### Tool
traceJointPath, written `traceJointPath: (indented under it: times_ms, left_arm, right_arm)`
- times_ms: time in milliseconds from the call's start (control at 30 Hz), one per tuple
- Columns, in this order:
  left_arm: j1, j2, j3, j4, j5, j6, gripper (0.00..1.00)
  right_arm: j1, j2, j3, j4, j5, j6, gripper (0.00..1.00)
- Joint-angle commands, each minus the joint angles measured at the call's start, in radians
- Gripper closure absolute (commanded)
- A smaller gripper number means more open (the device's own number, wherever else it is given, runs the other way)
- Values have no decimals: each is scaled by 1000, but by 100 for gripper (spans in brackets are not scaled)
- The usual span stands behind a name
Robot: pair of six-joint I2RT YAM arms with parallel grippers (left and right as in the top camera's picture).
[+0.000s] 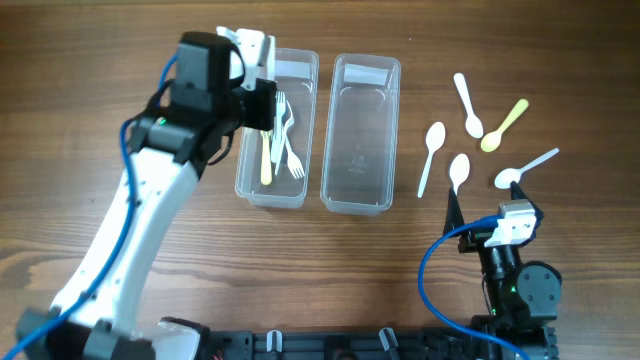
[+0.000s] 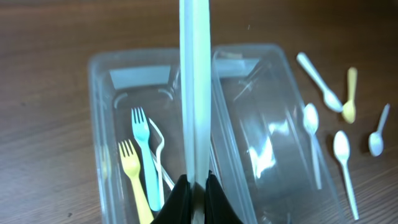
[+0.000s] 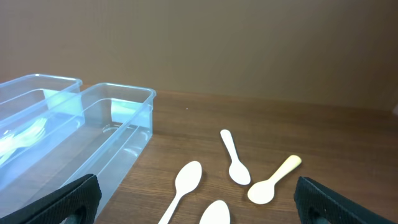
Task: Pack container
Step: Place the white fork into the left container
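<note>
My left gripper [image 1: 262,105] [image 2: 198,186] is shut on a thin whitish piece of plastic cutlery. The piece stands on edge above the left clear container [image 1: 248,170] [image 2: 99,124]. Inside that container lie a yellow fork [image 2: 134,171], a blue fork [image 2: 146,155] and a white fork [image 2: 160,149]. Beside it stands the right clear container [image 1: 360,135] [image 3: 118,134] with nothing in it. My right gripper [image 1: 483,215] [image 3: 199,196] hangs open low over the table, just short of the spoons.
Several loose plastic spoons lie on the wood right of the containers: white spoons [image 1: 432,155] [image 1: 467,105] [image 1: 458,175], a yellow spoon [image 1: 505,125] [image 3: 273,182] and a clear-handled spoon [image 1: 525,172]. The left arm [image 1: 150,200] crosses the table's left side.
</note>
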Motion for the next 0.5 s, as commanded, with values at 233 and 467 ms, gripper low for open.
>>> traceJointPath:
  times_ms: [233, 467]
  left_arm:
    - [-8, 326, -2, 133, -19, 19, 0]
    - [-8, 53, 89, 165, -295, 19, 0]
  right_arm:
    - [-3, -5, -4, 3, -12, -6, 0]
    - [-3, -5, -4, 2, -11, -7, 0]
